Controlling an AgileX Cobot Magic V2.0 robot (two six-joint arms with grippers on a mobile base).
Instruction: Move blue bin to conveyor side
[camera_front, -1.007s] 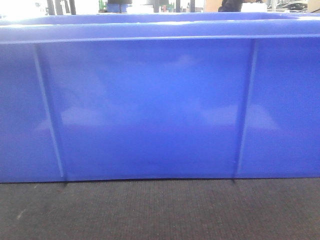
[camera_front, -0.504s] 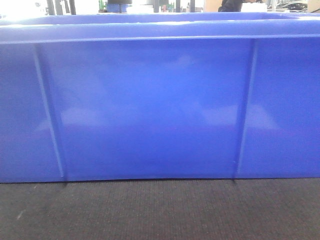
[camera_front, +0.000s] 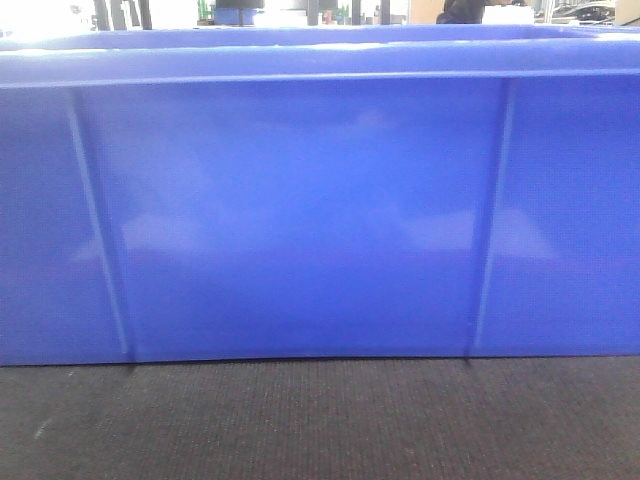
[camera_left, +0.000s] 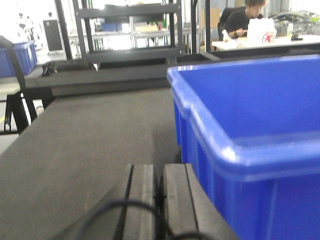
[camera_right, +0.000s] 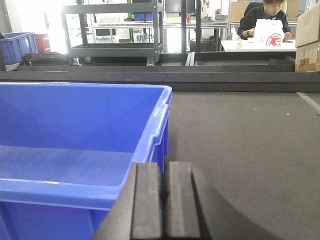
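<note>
- Front view: blue bin (camera_front: 300, 210) fills nearly the whole frame, its near wall right in front of me, 2 thin vertical ribs showing, thick rim on top; it sits on the dark mat (camera_front: 320, 420)
- Left wrist view: my left gripper (camera_left: 159, 195) has its jaws pressed together, nothing between them, just beside the bin's left outer wall (camera_left: 240, 200); bin interior looks bare; black shelving rack (camera_left: 127, 30) and a seated person (camera_left: 245, 17) far behind
- Right wrist view: my right gripper (camera_right: 164, 200) has jaws pressed together, gripping nothing, at the bin's right rim (camera_right: 150, 135), contact not clear; a second blue bin (camera_right: 17, 45) stands far back left
</note>
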